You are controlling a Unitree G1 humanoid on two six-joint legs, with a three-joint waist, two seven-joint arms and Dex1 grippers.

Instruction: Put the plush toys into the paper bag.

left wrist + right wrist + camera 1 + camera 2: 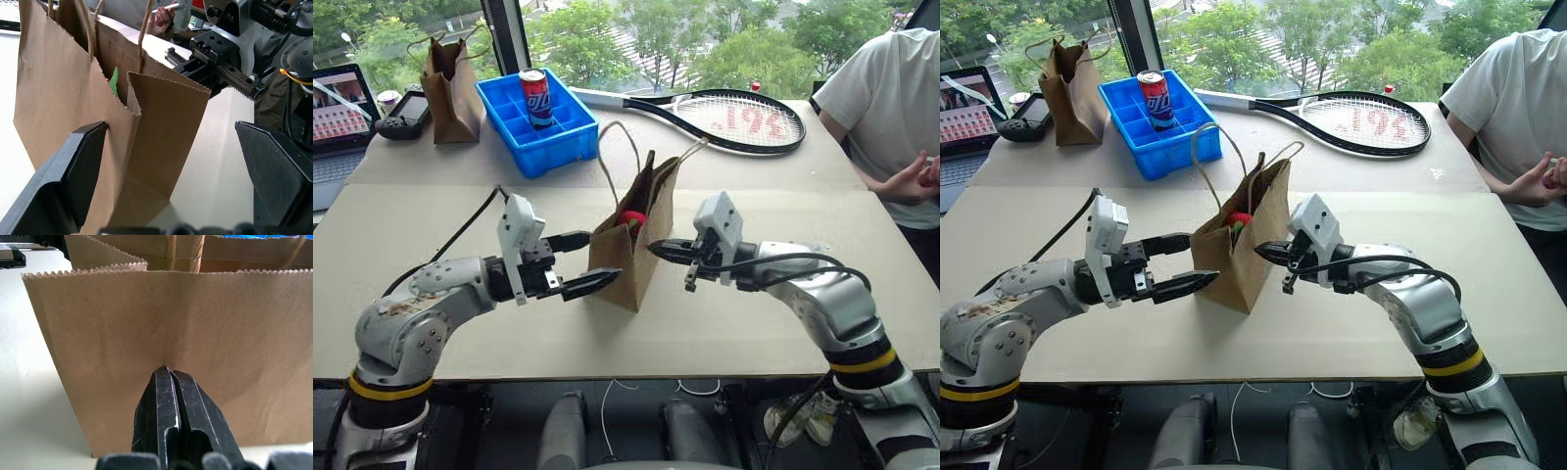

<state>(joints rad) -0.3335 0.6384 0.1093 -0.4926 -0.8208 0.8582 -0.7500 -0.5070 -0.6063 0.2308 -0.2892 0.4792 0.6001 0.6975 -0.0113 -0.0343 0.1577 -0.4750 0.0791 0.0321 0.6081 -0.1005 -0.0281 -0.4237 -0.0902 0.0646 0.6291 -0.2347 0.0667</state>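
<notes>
From the head we look forward and down over a pale table (754,323), both arms reaching in from below. Our two eye views share nearly the same scene: the paper bag (631,250) at centre, a blue tray (536,137) and a racket (734,119) behind it, a person (891,108) at the right edge. The right eye sits slightly aside, so the bag shifts leftward in it. Our left wrist camera looks along the left gripper (171,186) at the bag's narrow end from very near, with the right gripper (215,73) beyond. Our right wrist camera faces the bag's broad side, closer still, its fingers (171,421) against the paper.
</notes>
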